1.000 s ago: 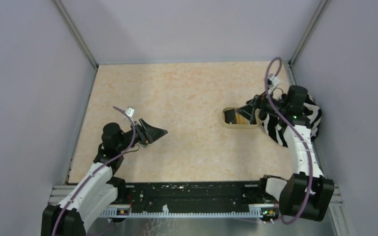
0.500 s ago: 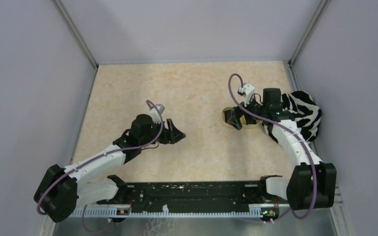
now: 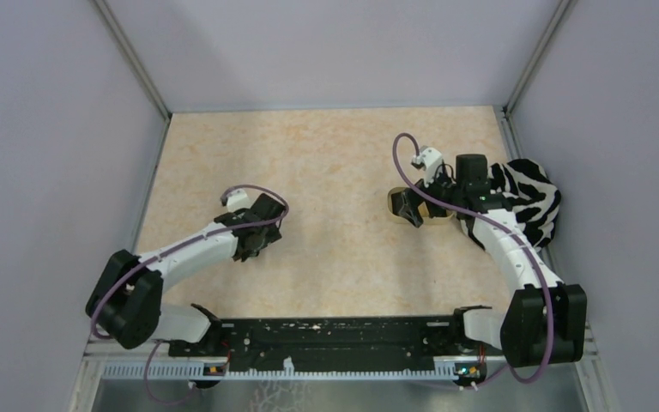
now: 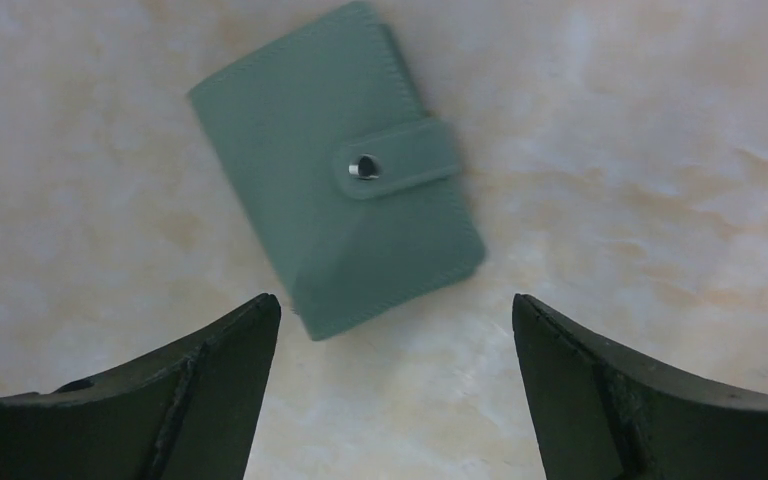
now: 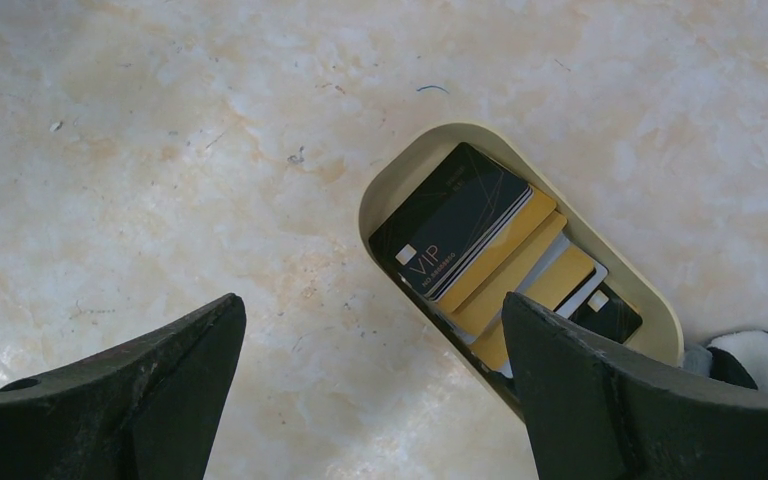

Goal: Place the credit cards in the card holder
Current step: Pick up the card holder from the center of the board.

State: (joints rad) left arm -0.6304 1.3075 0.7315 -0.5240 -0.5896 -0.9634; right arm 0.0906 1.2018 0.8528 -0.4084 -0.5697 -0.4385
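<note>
The left gripper (image 4: 395, 305) hangs spread and empty at its view's bottom; the holder (image 4: 335, 170), snapped shut, lies flat just above, upper centre, so its tab (image 4: 400, 160) likely needs freeing first. The right gripper (image 5: 372, 300), likewise wide and empty, hangs before the cards (image 5: 460, 235) fanned in the tray (image 5: 438, 130), centre right: pinch only the top one.

Matt leather-look card holder (image 4: 332, 228), glossy credit cards (image 5: 468, 232)
</note>
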